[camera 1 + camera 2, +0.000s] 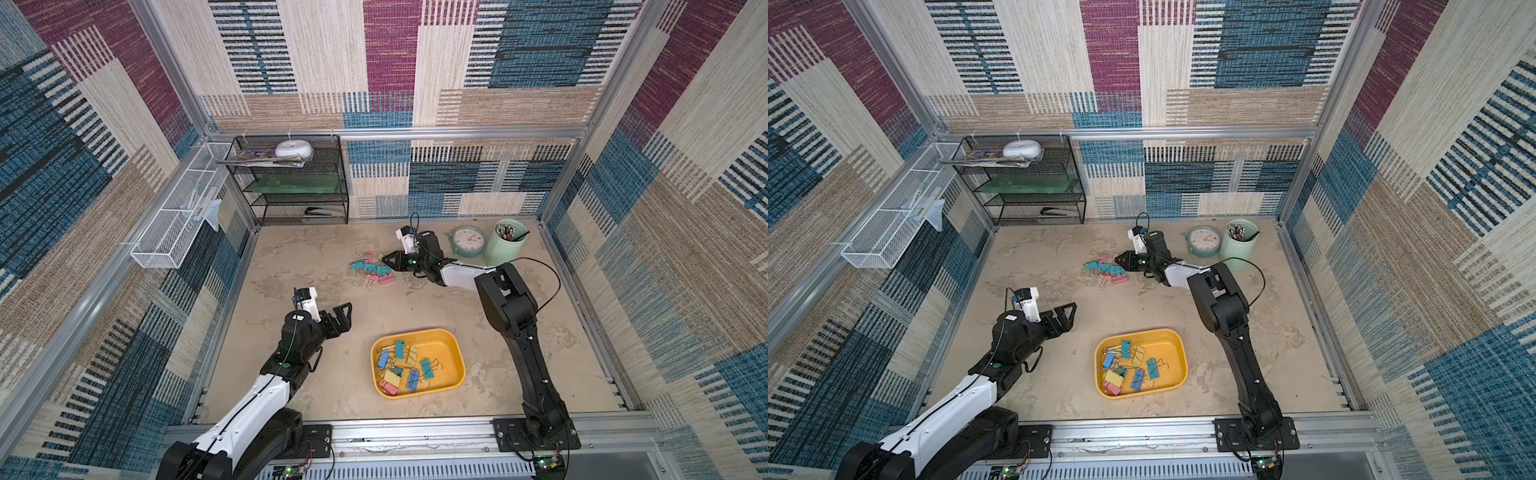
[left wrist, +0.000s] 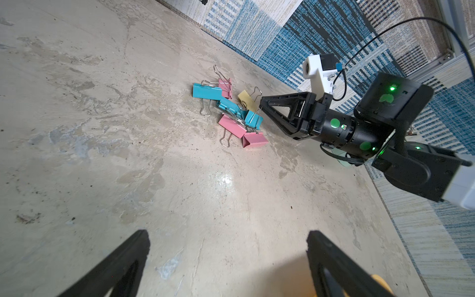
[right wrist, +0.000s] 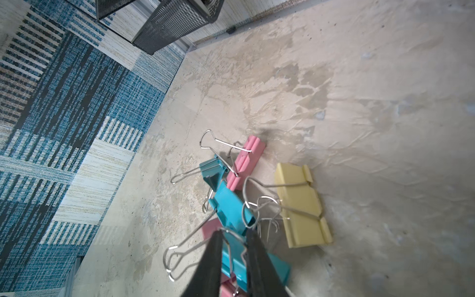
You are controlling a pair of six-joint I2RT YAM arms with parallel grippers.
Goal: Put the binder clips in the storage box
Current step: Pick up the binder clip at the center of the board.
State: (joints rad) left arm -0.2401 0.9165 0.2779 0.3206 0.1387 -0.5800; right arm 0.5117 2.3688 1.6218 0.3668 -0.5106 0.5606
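There's the right claw [image 3: 234,231] pinching a teal clip [image 3: 277,267] at the right edge of the binder clips [image 1: 376,272] piled far on the table [image 1: 291,257]. The storage box [image 1: 454,344] lies nearward, with the left claw [image 1: 348,318] spread wide and closer to it.

Woven patchwork in blue, maroon and beige covers the walls [image 1: 390,62], edged with aluminium rails [image 1: 395,134]. The table [image 1: 291,257] is mottled beige and shines in one spot. A black mesh shelf rack [image 1: 299,195] stands beyond the right gripper [image 1: 383,259] at the back wall. A white wire basket [image 1: 166,245] hangs on the side wall, well apart from the left gripper [image 1: 348,318].
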